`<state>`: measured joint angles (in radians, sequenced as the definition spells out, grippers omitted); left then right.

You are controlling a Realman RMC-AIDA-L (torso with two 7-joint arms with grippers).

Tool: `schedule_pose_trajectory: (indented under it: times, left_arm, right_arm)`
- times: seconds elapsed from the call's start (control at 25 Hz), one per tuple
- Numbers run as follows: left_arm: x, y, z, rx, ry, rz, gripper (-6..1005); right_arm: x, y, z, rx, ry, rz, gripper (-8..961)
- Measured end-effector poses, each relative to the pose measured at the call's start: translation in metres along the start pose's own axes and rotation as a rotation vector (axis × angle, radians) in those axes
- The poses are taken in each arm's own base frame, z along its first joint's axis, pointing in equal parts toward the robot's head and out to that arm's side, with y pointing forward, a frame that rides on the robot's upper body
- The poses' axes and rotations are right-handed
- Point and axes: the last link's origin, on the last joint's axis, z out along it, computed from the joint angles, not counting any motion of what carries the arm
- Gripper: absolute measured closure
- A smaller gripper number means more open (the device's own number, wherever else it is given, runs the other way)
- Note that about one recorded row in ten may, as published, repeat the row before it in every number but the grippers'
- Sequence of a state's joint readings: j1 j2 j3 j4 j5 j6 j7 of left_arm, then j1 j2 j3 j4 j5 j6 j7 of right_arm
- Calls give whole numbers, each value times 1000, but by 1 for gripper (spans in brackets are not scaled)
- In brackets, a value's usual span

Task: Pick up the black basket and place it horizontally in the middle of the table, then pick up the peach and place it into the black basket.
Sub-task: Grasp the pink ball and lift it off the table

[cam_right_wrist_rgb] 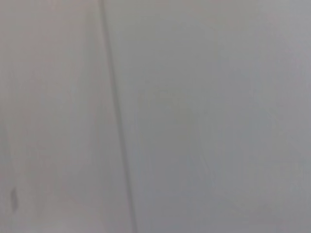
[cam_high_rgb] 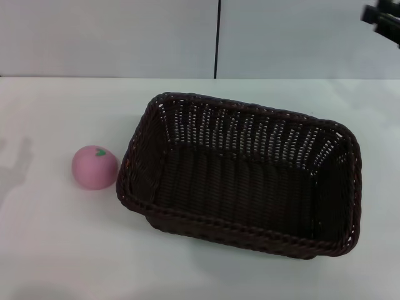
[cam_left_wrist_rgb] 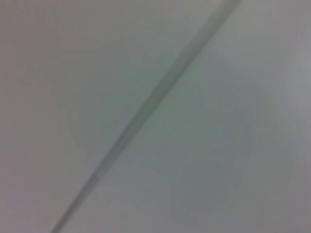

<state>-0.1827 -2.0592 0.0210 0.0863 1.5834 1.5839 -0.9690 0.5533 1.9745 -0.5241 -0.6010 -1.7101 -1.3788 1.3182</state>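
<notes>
The black basket (cam_high_rgb: 240, 172) stands upright and empty on the white table (cam_high_rgb: 56, 250), right of the middle and turned slightly askew. The pink peach (cam_high_rgb: 94, 167) sits on the table just left of the basket, a small gap apart from its rim, green leaf up. A dark part of my right gripper (cam_high_rgb: 382, 19) shows at the top right corner of the head view, high above and behind the basket. My left gripper is out of view. Both wrist views show only a plain grey wall with a dark seam.
A grey wall with a vertical dark seam (cam_high_rgb: 217, 37) stands behind the table's far edge. Bare tabletop lies left of the peach and in front of the basket.
</notes>
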Motion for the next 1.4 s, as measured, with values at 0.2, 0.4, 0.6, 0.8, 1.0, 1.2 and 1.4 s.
schedule_pose_trajectory:
  times: [0.2,0.4,0.6,0.8,1.0,1.2,1.4]
  left_arm:
    - [3,-8,4,-111,-237,152,411]
    - [-14,-9,6,-128,-373,243,412]
    - [-37,-1,16,-188,-489,307,412]
    - [-49,11,31,-258,-524,327,413]
    - [-52,17,37,-294,-543,336,413]
    - [-54,18,37,-309,-551,338,413]
    - [-54,20,36,-325,-561,341,414]
  right_arm:
    - [28,4,-27,123,-115,106,554]
    - [48,6,-43,219,-209,189,554]
    - [59,8,-45,246,-220,231,554]
    - [63,11,-44,244,-214,245,555]
    - [68,14,-44,243,-210,265,555]
    - [72,16,-47,251,-207,277,555]
    - [75,18,-46,248,-205,287,555]
